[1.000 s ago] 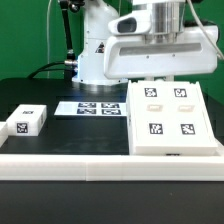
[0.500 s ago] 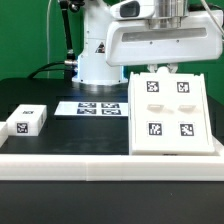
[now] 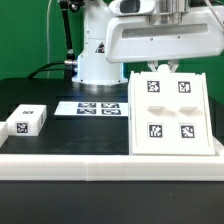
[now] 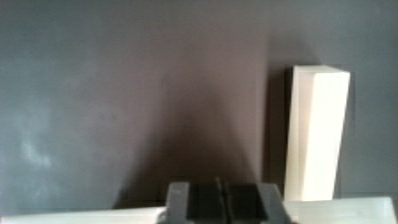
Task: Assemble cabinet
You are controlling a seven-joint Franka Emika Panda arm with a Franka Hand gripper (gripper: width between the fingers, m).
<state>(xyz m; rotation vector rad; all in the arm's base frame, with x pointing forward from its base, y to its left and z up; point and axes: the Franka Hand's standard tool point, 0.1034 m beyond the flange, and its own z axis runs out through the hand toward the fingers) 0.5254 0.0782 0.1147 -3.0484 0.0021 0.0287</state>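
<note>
The cabinet (image 3: 170, 115) is a large white box tilted up on the dark table, its far end raised, at the exterior view's right. Its top face carries drawer fronts with square black-and-white tags. My gripper (image 3: 161, 68) reaches down behind the cabinet's raised far edge, and its fingertips are close together with nothing between them. In the wrist view the gripper (image 4: 226, 205) shows grey fingers with dark pads that meet, over dark table. A long white bar (image 4: 320, 125) stands beside it; I cannot tell which part it is.
A small white tagged block (image 3: 27, 120) lies at the exterior view's left. The marker board (image 3: 100, 107) lies flat in the middle, behind it the arm's white base (image 3: 95, 60). A white rail (image 3: 70, 165) runs along the table's front.
The hand has risen from lower behind the cabinet's far end, and its fingertips are still hidden behind the cabinet's far edge. The cabinet's far edge has tipped up a little; the block has not moved.
</note>
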